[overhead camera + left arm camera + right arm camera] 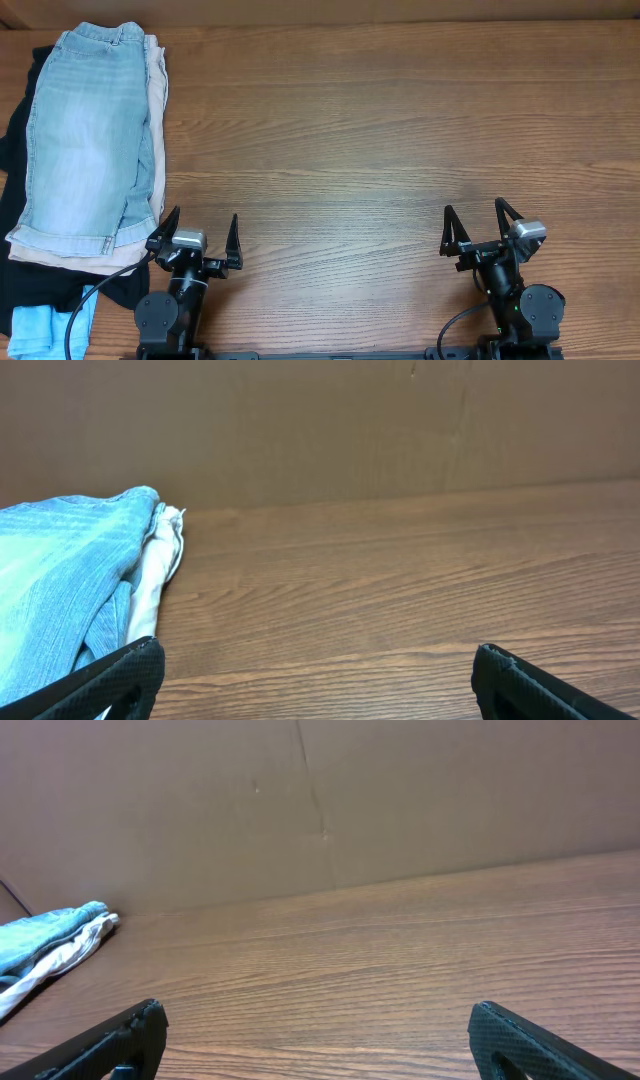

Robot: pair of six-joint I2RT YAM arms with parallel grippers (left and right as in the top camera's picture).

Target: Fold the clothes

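Note:
The pale faded-blue denim shorts (85,130) lie folded on top of a pile at the table's left edge, over beige shorts (157,85) and a black garment (15,150). A small light-blue piece (45,330) lies at the front left. The denim also shows in the left wrist view (60,580) and far left in the right wrist view (45,935). My left gripper (197,232) is open and empty, just right of the pile's front corner. My right gripper (476,226) is open and empty at the front right.
The wooden table (400,130) runs from the pile to the right edge. A brown wall (350,430) stands behind the table. A black cable (85,300) runs from the left arm's base over the black garment.

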